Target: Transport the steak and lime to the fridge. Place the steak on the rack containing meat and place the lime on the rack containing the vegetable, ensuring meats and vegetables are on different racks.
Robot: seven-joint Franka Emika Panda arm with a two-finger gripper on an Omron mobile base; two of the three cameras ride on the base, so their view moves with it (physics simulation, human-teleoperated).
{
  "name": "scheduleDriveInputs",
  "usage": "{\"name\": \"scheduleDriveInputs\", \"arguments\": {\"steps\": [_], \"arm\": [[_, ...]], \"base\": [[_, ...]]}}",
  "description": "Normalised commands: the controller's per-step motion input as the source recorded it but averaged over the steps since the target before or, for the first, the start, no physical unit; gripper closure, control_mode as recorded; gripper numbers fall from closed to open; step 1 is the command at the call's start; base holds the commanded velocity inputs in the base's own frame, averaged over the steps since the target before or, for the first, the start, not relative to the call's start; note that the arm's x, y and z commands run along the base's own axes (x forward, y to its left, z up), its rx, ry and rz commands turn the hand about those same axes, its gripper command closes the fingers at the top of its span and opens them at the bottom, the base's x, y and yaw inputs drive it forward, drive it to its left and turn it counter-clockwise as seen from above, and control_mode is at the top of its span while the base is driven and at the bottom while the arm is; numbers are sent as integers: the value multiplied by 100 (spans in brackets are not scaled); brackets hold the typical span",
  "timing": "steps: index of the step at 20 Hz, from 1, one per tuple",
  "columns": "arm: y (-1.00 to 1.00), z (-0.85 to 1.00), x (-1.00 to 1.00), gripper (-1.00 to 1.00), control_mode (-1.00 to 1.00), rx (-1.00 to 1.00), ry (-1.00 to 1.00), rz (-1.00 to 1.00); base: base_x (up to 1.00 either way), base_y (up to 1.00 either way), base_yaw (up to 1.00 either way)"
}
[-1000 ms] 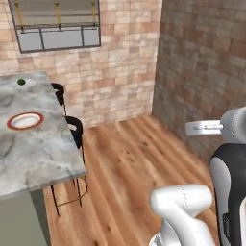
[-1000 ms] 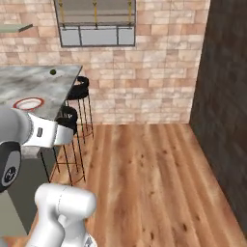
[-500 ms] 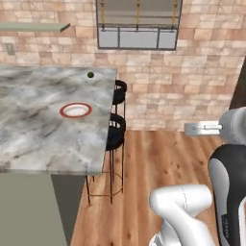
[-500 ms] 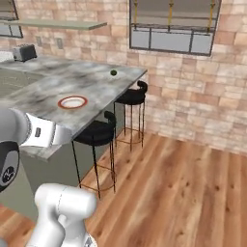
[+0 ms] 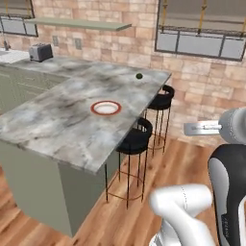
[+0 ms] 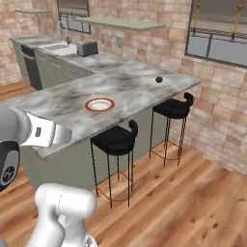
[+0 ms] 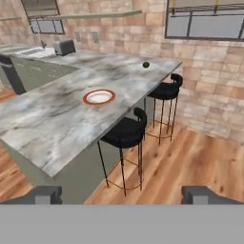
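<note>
On the marble counter (image 5: 57, 125) in the left base view, the lime (image 5: 139, 76) is seen near the far edge. From the right base, the lime (image 6: 158, 79) lies beyond a red-rimmed plate (image 6: 100, 104). Through the hand view, the gripper (image 7: 122, 194) is held spread wide and empty, the lime (image 7: 146, 65) well ahead; no steak is made out.

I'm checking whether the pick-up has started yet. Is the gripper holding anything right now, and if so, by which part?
Nothing is held. The gripper is open, its fingertips wide apart with only floor and stools between them. The lime sits far off on the counter.
</note>
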Motion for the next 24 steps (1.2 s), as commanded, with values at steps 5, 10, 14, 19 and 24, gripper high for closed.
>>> {"name": "scheduleDriveInputs", "arguments": {"steps": [5, 10, 14, 19, 24], "arm": [[0, 0, 0, -100, 100, 0, 0, 0], [0, 0, 0, -100, 100, 0, 0, 0], [0, 0, 0, -100, 100, 0, 0, 0], [0, 0, 0, -100, 100, 0, 0, 0], [0, 0, 0, -100, 100, 0, 0, 0]], "base": [[16, -98, 58], [10, -100, 56], [16, -100, 45], [14, -100, 38], [8, -100, 32]]}}
